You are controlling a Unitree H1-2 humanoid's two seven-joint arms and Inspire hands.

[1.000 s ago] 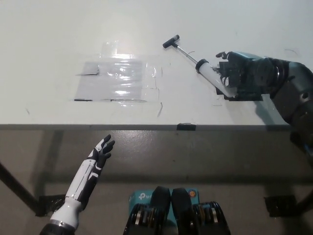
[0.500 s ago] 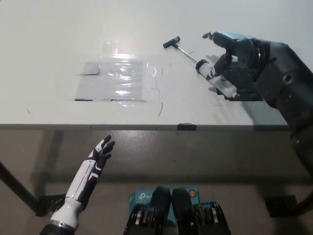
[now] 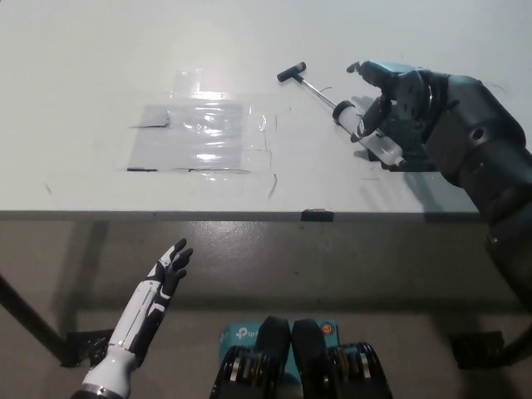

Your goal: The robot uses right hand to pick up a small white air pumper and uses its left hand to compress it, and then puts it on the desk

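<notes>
Smooth white desk bears cylindrical, T-handled air pumper.

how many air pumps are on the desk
1. The small white air pump lies at the desk's right side, its black T-handle pointing up-left, with the black right hand at its barrel. None appears hidden.
</notes>
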